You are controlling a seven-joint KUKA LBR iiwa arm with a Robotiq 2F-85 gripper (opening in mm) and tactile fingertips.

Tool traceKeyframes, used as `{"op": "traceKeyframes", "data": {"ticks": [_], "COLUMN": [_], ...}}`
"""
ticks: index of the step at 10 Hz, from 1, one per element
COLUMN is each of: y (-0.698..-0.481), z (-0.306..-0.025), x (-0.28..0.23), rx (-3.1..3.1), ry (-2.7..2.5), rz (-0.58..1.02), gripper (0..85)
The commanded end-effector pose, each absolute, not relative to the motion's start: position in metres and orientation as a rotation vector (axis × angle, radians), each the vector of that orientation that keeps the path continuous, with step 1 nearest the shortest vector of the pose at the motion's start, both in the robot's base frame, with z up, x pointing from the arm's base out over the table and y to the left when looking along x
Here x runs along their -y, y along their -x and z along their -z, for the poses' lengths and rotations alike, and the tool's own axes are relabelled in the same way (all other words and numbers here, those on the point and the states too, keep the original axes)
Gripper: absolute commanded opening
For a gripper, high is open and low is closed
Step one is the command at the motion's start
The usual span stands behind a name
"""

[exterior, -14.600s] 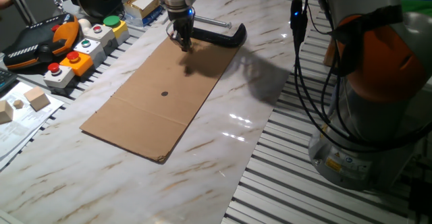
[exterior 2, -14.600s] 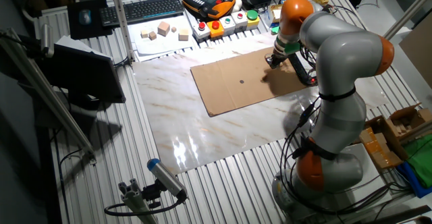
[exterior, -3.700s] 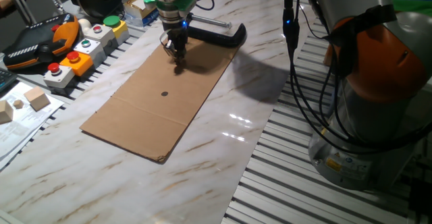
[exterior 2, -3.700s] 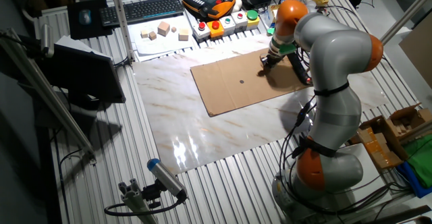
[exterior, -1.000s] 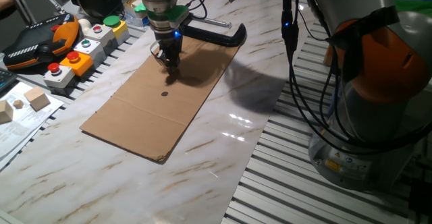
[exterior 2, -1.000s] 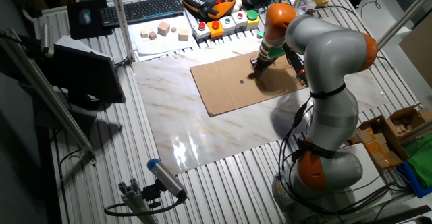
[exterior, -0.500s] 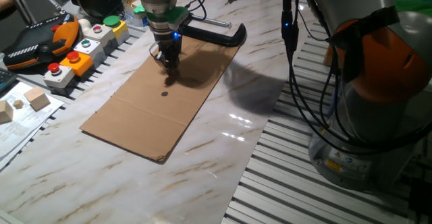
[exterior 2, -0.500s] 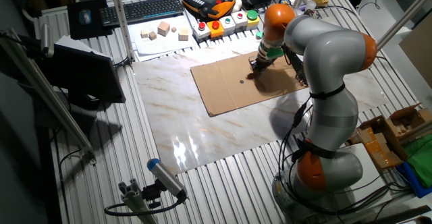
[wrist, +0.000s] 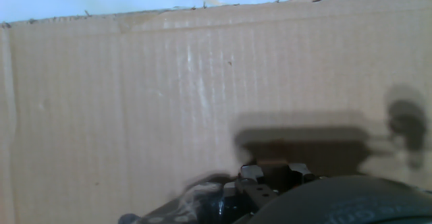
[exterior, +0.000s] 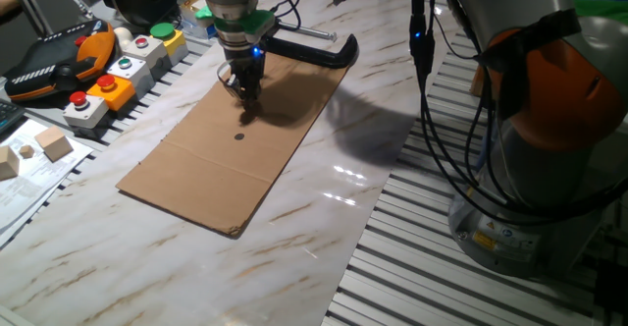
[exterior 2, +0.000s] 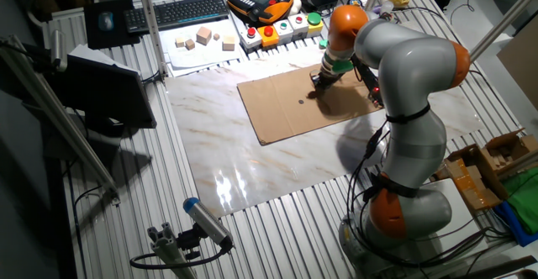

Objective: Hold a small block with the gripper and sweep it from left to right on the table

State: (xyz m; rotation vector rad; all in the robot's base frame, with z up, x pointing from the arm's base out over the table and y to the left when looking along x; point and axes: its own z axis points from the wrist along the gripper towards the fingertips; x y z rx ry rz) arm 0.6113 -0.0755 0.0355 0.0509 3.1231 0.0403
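White marble-look desk (exterior: 324, 257) with slatted metal edges carries a flat cardboard sheet (exterior: 196, 169) laid across its middle. Push-buttons (exterior: 118, 66) and an orange pendant (exterior: 59, 56) line the far left edge, and a black C-clamp (exterior: 314, 49) lies at the sheet's far end.

Pointing straight down, the gripper (exterior: 244, 95) has its tips at or just above the cardboard, a little beyond a small dark dot (exterior: 238, 135) on the sheet. From the other fixed view the gripper (exterior 2: 320, 83) sits over the sheet's far right part. In the hand view the block (wrist: 271, 164) seems to show as a tan sliver between the fingertips; the jaws look drawn close together, apparently pinching it, though it is too small to confirm in the fixed views.

Such a tiny wooden cube is likely light and stiff, with little face for the pads to bear on. My guess is that a centred pinch on two opposite faces suits it best. Dragging over the ribbed cardboard could twist it or pop it out, so light downward pressure seems wise.
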Motion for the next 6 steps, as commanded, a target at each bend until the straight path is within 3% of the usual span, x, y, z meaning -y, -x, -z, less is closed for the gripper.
{"op": "traceKeyframes", "data": {"ticks": [1, 6], "y": [-0.6113, -0.6113], "z": [-0.0356, -0.0356], "x": [0.0756, 0.0756], "rx": [-3.115, -3.113], "ry": [-0.057, -0.087], "rz": [-0.03, 0.03], "gripper": [0.7, 0.7]}}
